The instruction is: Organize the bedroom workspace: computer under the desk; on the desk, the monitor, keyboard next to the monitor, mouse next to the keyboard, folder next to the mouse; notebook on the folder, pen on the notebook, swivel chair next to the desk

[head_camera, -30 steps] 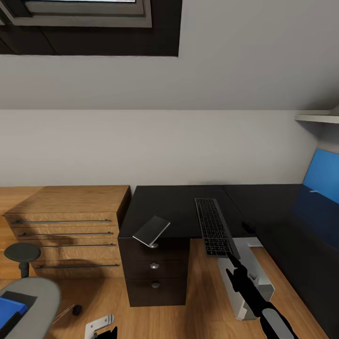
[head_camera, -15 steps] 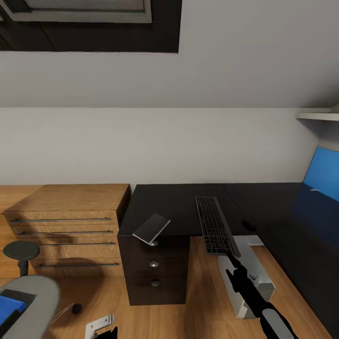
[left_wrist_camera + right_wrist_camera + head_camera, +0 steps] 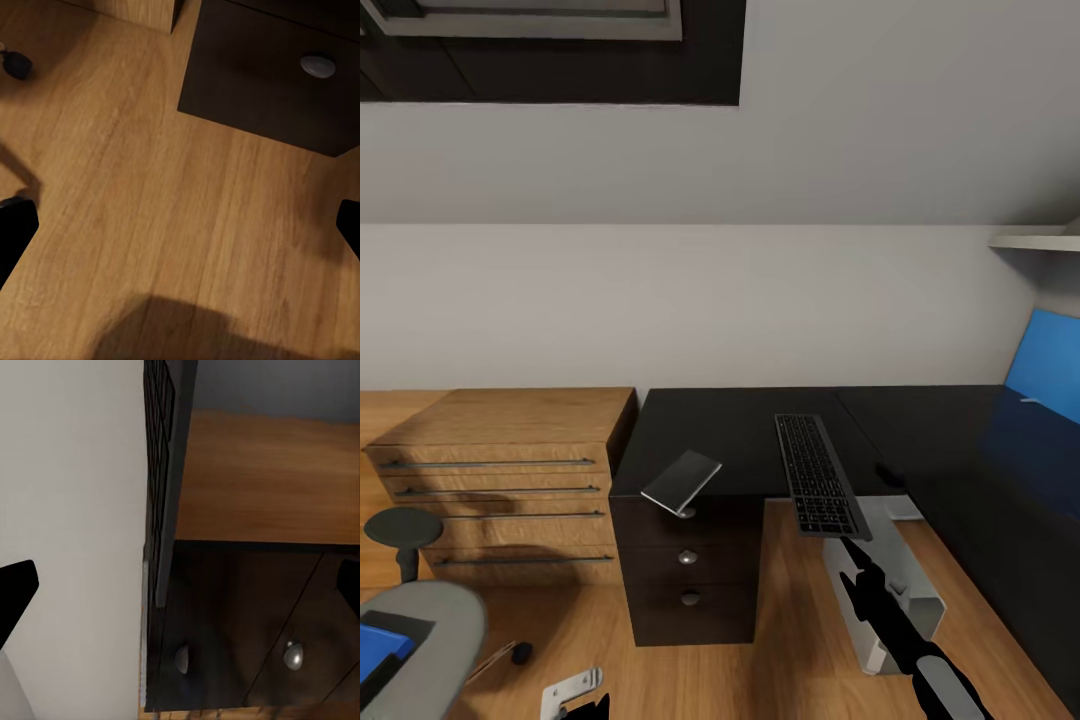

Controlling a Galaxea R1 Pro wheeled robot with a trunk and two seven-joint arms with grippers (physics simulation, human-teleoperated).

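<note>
Camera has tilted down a touch since a second ago, whole scene slid up-frame slightly; keyboard [image 3: 818, 476] now sits a bit further off the near edge of the desk [image 3: 730, 435] than before, near end overhanging, right gripper [image 3: 853, 549] just at that end. Right wrist view: keyboard [image 3: 163, 472] seen edge-on, fingertips [image 3: 16, 585] wide apart at both frame sides, so right gripper is spread, not pinching anything. Left gripper [image 3: 180, 225] also spread, fingers over bare wood floor [image 3: 150, 210] near the dark drawer unit [image 3: 277, 67] with its silver knob [image 3: 319, 65].

Computer [image 3: 890, 590] light grey, stands on floor under the desk, behind the right arm. Swivel chair [image 3: 415, 640] at near left, blue folder [image 3: 375, 645] on its seat. Small grey flat thing [image 3: 682, 481] tilted at desk's near left edge. Oak chest [image 3: 500, 480] left of desk. Blue panel [image 3: 1045, 365] far right
</note>
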